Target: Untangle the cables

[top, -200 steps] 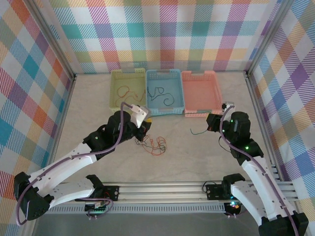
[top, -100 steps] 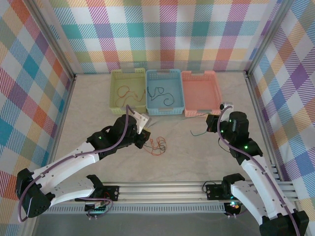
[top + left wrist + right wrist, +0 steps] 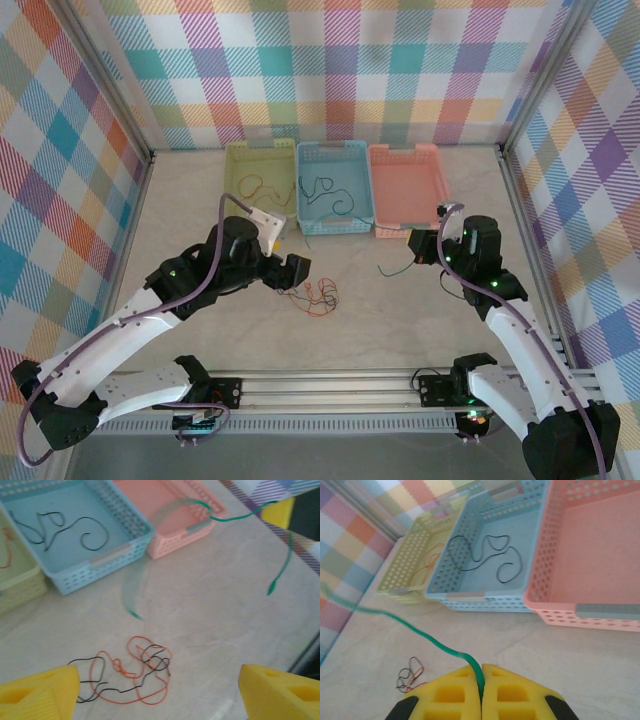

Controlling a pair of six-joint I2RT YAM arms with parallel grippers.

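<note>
Top external: pale table [image 3: 400,330], checked walls round three sides. Two white arms reach in from the near edge, left arm [image 3: 140,325] and right arm [image 3: 520,335].

Three baskets in a row at the far side, touching: yellow-green basket [image 3: 260,148] on the left, blue basket [image 3: 333,147] in the middle, pink basket [image 3: 405,150] on the right. An orange cable [image 3: 250,190] lies in the yellow-green one and a black cable [image 3: 322,190] in the blue one.

Left gripper [image 3: 157,692]: jaws spread wide, yellow pads [image 3: 35,697] at the two lower corners of the left wrist view. Nothing is between them and nothing is gripped. It sits near the front of the blue basket, pointing toward mid-table.

Right gripper [image 3: 481,690]: jaws pressed together, pinching a green cable [image 3: 420,632] partway along. It sits just in front of the pink basket's near right corner. The cable rises from the seam between the pads and curves away to the left. From above, it trails left and toward the near edge, and I cannot tell whether a free end touches the table. In the left wrist view part of it is blurred.

Remaining tangle [image 3: 315,295]: orange and black cables knotted in a small loose clump on the bare table, in front of the blue basket, just beside the left gripper and well apart from the right one. It lies apart from the green cable.
</note>
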